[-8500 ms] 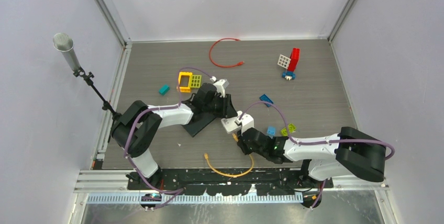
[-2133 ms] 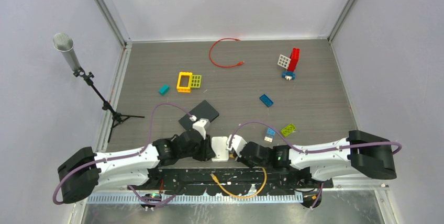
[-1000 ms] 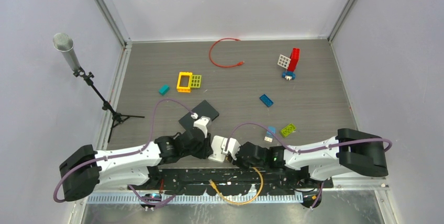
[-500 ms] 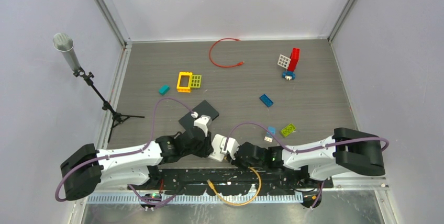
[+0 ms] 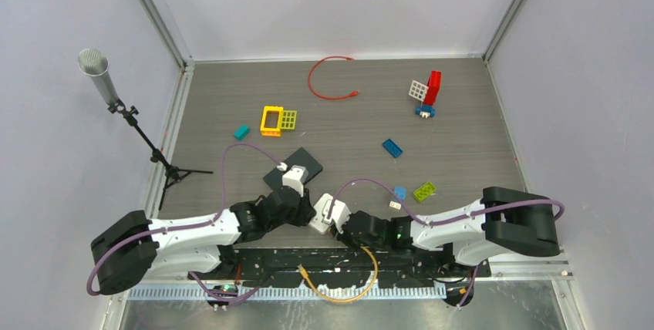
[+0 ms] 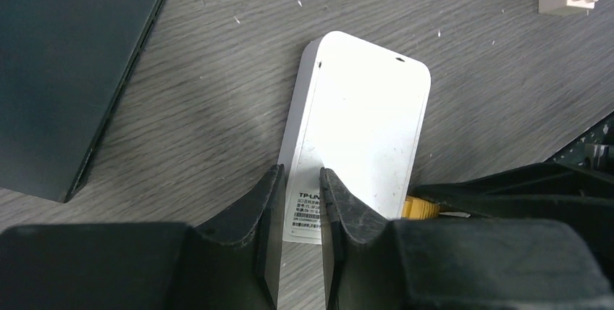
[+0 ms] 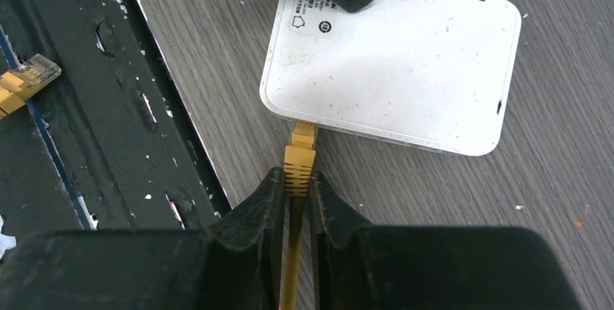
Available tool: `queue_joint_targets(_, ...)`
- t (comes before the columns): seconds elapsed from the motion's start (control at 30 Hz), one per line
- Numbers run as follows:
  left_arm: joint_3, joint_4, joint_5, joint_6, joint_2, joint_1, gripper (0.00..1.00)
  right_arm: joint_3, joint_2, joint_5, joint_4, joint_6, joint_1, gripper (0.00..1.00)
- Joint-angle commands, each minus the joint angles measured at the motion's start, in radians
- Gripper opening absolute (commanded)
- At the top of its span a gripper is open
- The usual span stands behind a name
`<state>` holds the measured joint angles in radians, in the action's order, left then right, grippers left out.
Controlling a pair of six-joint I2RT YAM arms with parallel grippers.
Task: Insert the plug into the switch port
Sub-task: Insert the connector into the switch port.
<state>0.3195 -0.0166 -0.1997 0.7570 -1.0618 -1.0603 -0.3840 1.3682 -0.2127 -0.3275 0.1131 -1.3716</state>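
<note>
- Across the grey wood-grain counter [image 5: 463, 114], toy bricks lie scattered over the far half, and a red cable [image 5: 320, 87] curls near the back edge
- Left arm [image 5: 193, 230] and right arm [image 5: 455, 226] both stretch low along the near edge, with their wrists meeting just left of centre
- Black flat panel [image 5: 305, 162] lies on the counter just beyond the left wrist, close to the switch but not touching it
- Yellow cable [image 5: 339, 287] loops from the right wrist down over the dark base rail at the near edge; its free end [image 7: 29, 74] rests on that rail
- White switch [image 6: 362, 129] sits on the counter between the two wrists, its printed label facing up at the end nearest the left arm
- Left jaws stand narrow, over the label end of the switch
- Right jaws stand narrow, pinching the yellow plug [image 7: 300, 154] just behind its head
- Plug points straight at the switch's side wall and its nose meets that wall; how far it has entered the port cannot be told
</note>
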Motion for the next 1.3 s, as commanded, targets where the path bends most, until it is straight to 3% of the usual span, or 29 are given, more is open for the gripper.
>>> queue_joint_targets(0.0, -0.044, -0.062, 0.194, 0.074, -0.053, -0.078, 0.22, -0.017, 0.063, -0.108, -0.056, 0.021, 0.014, 0.01)
queue_joint_targets(0.43, -0.048, -0.163, 0.178, 0.138, -0.177, -0.208, 0.21, -0.007, 0.063, -0.351, -0.049, 0.168, 0.015, 0.0)
queue_joint_targets(0.63, -0.07, -0.108, 0.091, 0.154, -0.092, -0.204, 0.28, -0.006, 0.036, -0.305, -0.009, 0.135, 0.014, 0.0)
queue_joint_targets(0.77, -0.062, -0.002, 0.055, 0.098, 0.062, -0.126, 0.38, 0.004, 0.009, -0.269, 0.011, 0.134, 0.014, 0.0)
queue_joint_targets(0.93, -0.095, -0.004, 0.187, 0.018, 0.193, 0.051, 0.51, 0.008, -0.011, -0.224, 0.023, 0.122, 0.014, 0.0)
queue_joint_targets(1.07, -0.115, -0.03, 0.29, -0.011, 0.193, 0.113, 0.61, 0.01, -0.019, -0.199, 0.025, 0.091, 0.014, 0.01)
queue_joint_targets(1.27, -0.116, -0.078, 0.27, 0.028, 0.133, 0.146, 0.69, -0.019, -0.022, -0.041, 0.08, -0.028, 0.013, 0.0)
